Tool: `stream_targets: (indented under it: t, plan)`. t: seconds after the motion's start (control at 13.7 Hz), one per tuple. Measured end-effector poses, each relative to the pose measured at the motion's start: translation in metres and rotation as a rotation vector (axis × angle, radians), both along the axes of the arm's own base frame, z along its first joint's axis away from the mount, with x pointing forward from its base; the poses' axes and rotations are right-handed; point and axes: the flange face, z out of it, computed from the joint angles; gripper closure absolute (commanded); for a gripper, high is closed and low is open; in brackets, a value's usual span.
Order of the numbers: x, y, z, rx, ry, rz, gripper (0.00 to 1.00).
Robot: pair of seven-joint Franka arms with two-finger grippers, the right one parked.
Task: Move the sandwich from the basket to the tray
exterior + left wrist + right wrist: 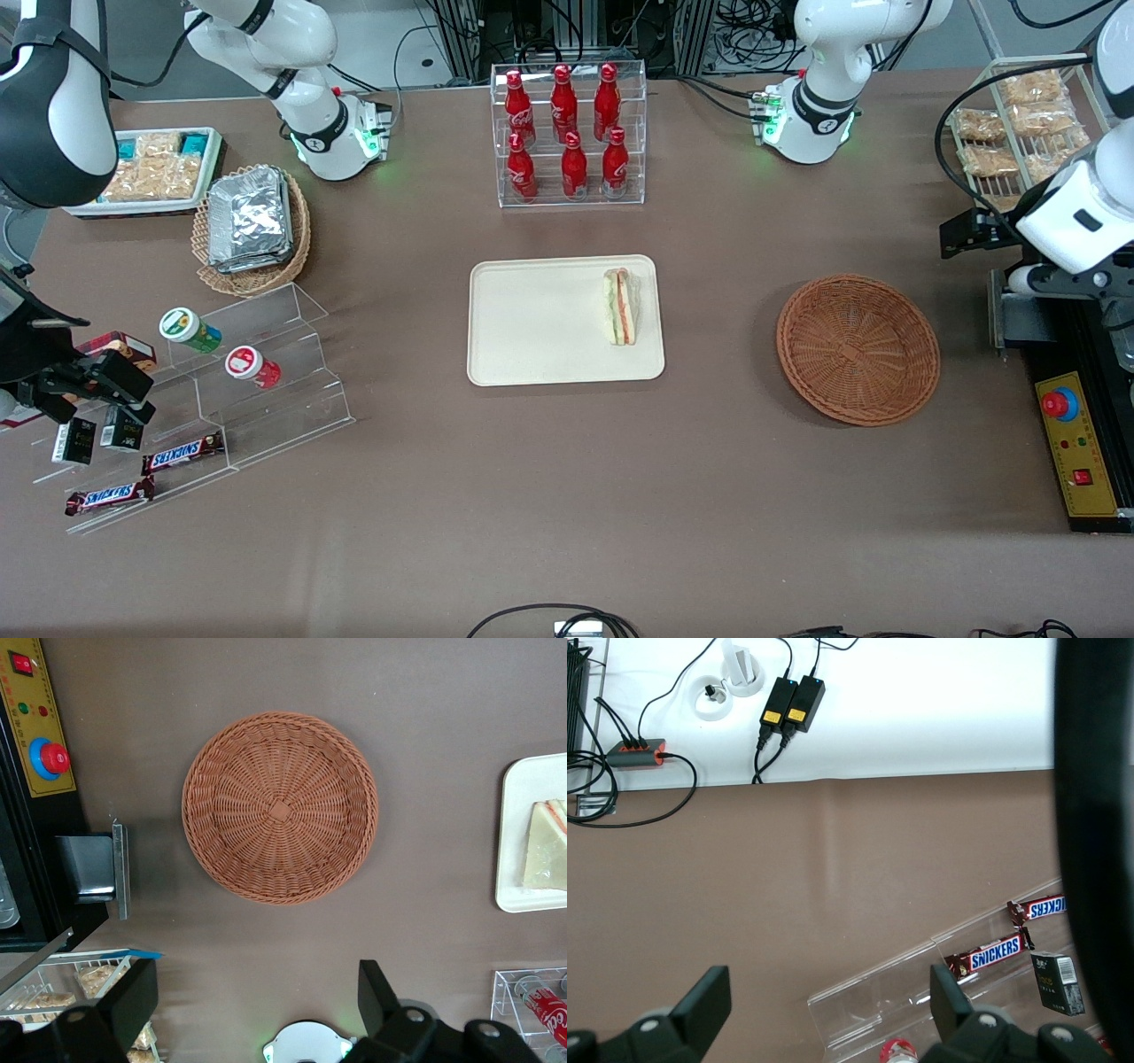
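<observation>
Sandwich [622,307] lies on tray [564,321] at its 3 o'clock edge; basket [280,807] is empty; end effector [257,1005] hangs spread, holding nothing, above bench by basket; task seems done, next only retreat.

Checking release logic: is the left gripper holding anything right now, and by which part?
Nothing is held. The gripper is open and empty, up above the table near the basket; the sandwich lies on the tray.
</observation>
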Motion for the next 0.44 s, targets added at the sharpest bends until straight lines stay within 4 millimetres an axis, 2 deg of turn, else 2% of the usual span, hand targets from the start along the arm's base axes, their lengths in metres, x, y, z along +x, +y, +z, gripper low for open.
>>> stream_targets:
  t: [0.44]
  plan:
    - [-0.014, -0.004, 0.023, -0.008, -0.029, -0.032, 0.00]
